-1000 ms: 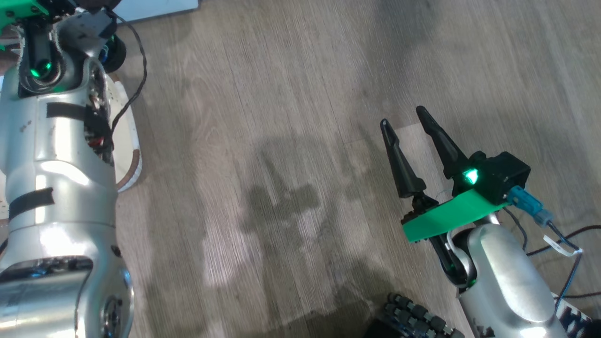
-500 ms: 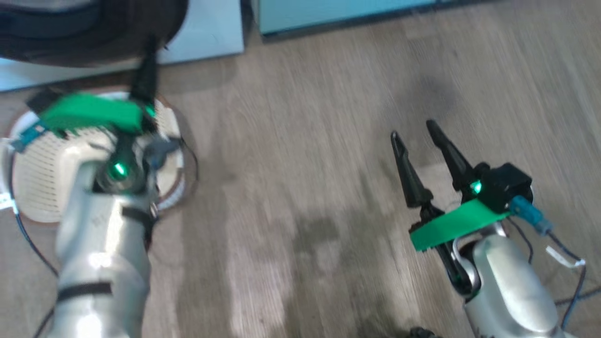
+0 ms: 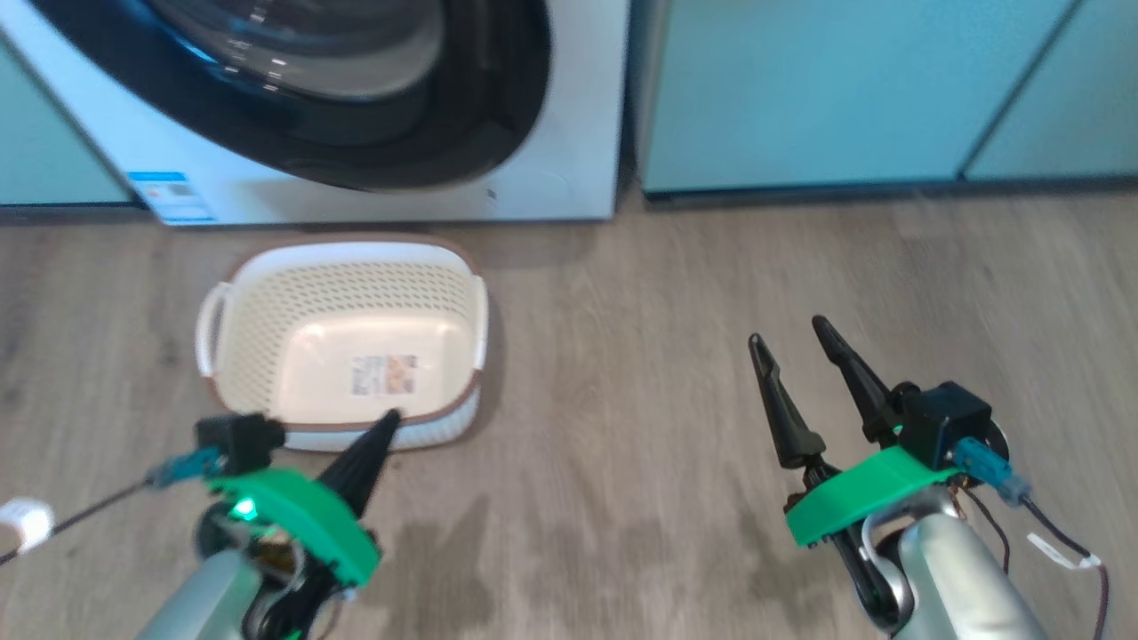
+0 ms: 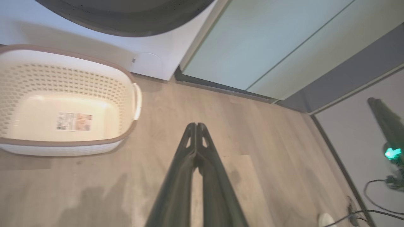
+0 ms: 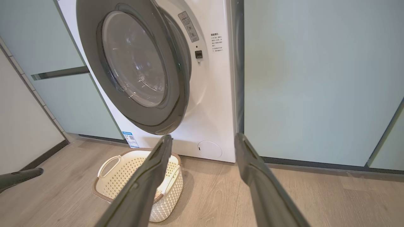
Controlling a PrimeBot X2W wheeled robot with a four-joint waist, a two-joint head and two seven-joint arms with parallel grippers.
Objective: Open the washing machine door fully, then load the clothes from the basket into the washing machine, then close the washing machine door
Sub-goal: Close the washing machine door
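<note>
Washing machine door (image 5: 132, 66): upper left of frame, standing slightly off the washing machine (image 5: 214, 104) front. I judged it ajar, so closing remained.
Basket (image 3: 293, 373): on the floor just below, bare inside save its label.
My left end effector (image 3: 389, 420): fingers pressed together, carrying nothing, at the basket's near rim.
My right end effector (image 3: 787, 331): fingers apart, empty, lower right, likely kept free for the door.

You have the basket (image 3: 356, 284) in smooth white perforated plastic, brown rim, 2 white handles (image 3: 210, 324), paper label (image 3: 384, 374) on its bottom. The washing machine door (image 3: 484, 124) reads as a glossy black rim around clear glass; the washing machine (image 3: 569, 133) front is smooth white. Log the floor (image 3: 640, 373) as matt wood grain.
</note>
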